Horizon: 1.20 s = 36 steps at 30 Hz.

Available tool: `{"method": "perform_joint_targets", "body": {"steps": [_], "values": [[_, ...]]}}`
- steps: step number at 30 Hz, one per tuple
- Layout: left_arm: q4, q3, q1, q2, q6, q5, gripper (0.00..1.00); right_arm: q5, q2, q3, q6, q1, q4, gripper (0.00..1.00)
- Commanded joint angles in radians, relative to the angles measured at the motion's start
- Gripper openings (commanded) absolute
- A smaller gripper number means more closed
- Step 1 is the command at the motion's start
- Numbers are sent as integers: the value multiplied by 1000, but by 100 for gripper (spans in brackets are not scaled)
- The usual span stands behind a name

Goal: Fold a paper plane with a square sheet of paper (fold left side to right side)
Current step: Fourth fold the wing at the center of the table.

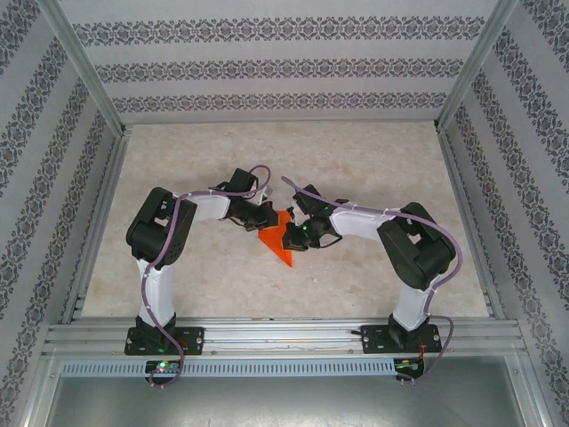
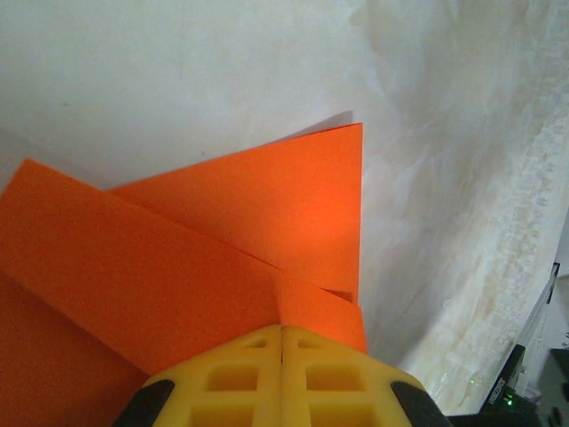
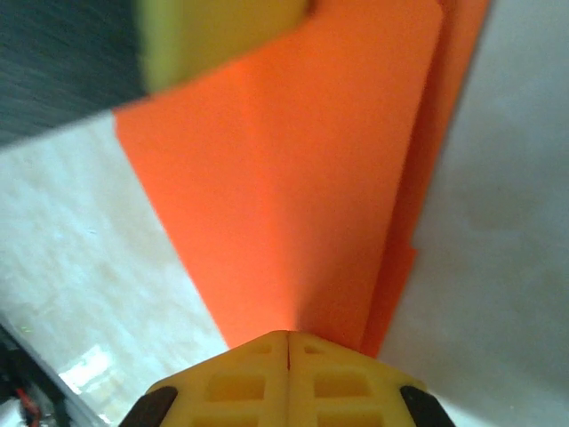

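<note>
Mottled beige table (image 1: 178,169) carries the folded orange paper (image 1: 277,242), with the left gripper (image 2: 282,327) and right gripper (image 3: 289,334) each closed tight, fingertips against it.

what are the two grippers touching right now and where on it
Both touch the folded orange paper. The left gripper pinches a small folded-over corner flap, and the right gripper presses along the paper's folded layers.

One orange paper plane (image 1: 277,240), two claws (image 2: 282,333) (image 3: 289,338)
</note>
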Motion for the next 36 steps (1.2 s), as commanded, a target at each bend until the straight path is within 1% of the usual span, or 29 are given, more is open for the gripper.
{"method": "perform_joint_targets", "body": {"steps": [1, 6, 10, 20, 25, 36], "values": [[-16, -29, -3, 32, -3, -47, 0, -54, -73, -13, 24, -20, 76, 0], [-13, -30, -3, 32, -2, -46, 0, -80, -41, -37, 71, -16, 177, 0], [-11, -29, -3, 32, -2, -44, 0, -62, 8, -21, 90, -6, 208, 0], [-5, -29, -2, 35, -12, -39, 0, -37, 91, 23, 89, -3, 207, 0], [-7, -29, -3, 35, -13, -40, 0, -30, 106, 32, 87, -1, 195, 0], [-15, -24, -1, 42, -20, -53, 0, 5, 125, 29, 70, 9, 93, 0]]}}
